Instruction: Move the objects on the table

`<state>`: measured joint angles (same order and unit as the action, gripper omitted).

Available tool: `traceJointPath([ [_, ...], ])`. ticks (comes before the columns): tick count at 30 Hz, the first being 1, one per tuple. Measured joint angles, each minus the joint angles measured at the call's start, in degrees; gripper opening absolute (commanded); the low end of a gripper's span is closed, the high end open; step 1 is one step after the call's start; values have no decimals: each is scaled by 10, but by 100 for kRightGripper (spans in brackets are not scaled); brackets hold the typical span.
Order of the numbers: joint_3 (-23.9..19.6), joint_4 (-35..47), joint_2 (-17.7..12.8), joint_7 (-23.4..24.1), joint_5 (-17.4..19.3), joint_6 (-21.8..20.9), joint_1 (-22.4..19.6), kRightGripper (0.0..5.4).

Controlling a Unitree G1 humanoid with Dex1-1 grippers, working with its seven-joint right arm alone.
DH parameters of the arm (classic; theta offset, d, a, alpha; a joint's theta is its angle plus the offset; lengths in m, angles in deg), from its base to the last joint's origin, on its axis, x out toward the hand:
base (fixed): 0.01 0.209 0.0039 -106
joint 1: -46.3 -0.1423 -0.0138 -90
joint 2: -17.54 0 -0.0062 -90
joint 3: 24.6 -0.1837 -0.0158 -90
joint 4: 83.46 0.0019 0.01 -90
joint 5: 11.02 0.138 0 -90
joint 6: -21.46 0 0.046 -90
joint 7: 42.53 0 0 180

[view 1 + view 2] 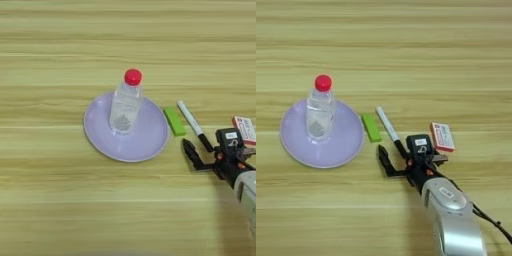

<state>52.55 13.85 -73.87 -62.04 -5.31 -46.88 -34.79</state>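
Left eye view: a clear red-capped bottle (pixel 126 102) stands upright on a lavender plate (pixel 145 142) at frame centre on the wooden worktop (pixel 60 200). Just right of the plate lies a green block (pixel 174 121), then a white marker (pixel 195 126), black cap toward lower right. The tool (pixel 200 150) sits at the right edge.

Right eye view: the tool's fingers (pixel 386 161) are spread, straddling the marker's black cap without closing on it. A small red-and-white box (pixel 442 136) lies just right of it.
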Motion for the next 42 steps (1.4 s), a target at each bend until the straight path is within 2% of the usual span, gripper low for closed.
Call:
traceJointPath([
  [3, -2, -12, 2, -2, 9, 0, -9, 539],
  [10, -3, -43, 3, -10, 32, -1, -26, 447],
  [29, 8, -71, 1, -21, 38, -21, -38, 268],
  [42, 13, -75, 0, -21, 38, -24, -41, 124],
])
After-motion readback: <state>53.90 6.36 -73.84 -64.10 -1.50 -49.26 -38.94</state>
